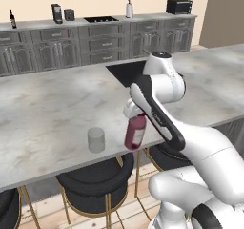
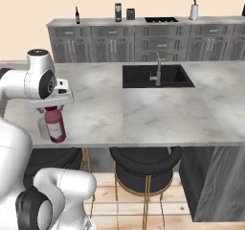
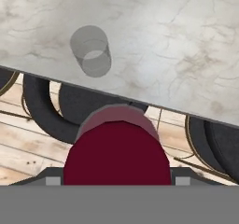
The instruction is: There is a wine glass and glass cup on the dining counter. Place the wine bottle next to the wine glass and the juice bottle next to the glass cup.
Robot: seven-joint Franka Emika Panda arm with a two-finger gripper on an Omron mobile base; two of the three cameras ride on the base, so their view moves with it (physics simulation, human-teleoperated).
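My gripper (image 1: 134, 112) is shut on the dark red cap of the squat pinkish-red juice bottle (image 1: 136, 131), holding it upright at the front edge of the dining counter (image 1: 47, 104). The glass cup (image 1: 96, 140), a short clear tumbler, stands on the counter a short way left of the bottle and apart from it. In the hand view the juice bottle's cap (image 3: 116, 155) fills the bottom, with the glass cup (image 3: 92, 50) beyond it near the counter edge. A tall dark wine bottle (image 1: 12, 19) stands on the far wall counter. The wine glass is out of view.
A black sink (image 2: 157, 75) with a faucet (image 2: 156, 68) is set in the dining counter's middle. Black round stools (image 1: 95, 180) stand under the front edge. The wall counter (image 2: 143, 22) carries small appliances and a white bottle (image 2: 194, 10).
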